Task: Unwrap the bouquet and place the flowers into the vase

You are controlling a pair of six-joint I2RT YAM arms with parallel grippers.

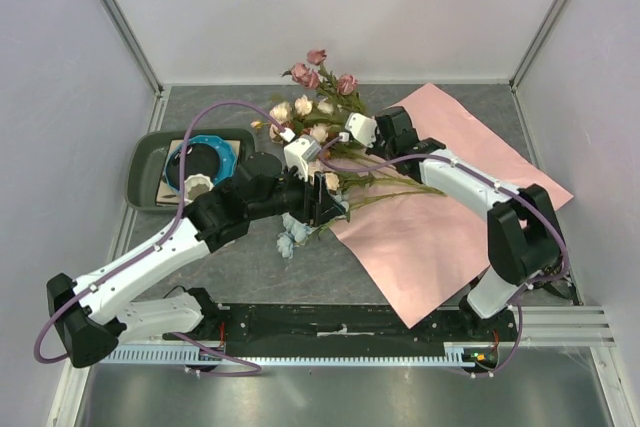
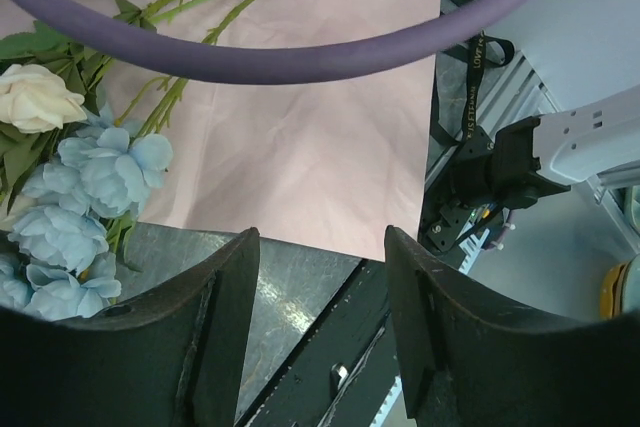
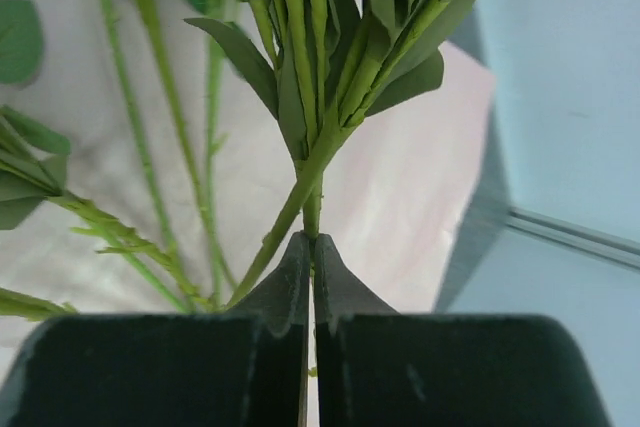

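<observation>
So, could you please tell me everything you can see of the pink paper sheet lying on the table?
The pink paper sheet lies spread open and flat on the grey table, right of centre, turned cornerwise. It looks like thin matte paper with faint creases, pink face up; its underside is hidden. The green flower stems lie across its left part, and the right arm reaches over it.

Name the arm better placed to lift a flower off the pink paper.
Right. The right end effector is shut on a green stem over the paper, while the left end effector stands open and empty beside the blue flowers.
</observation>
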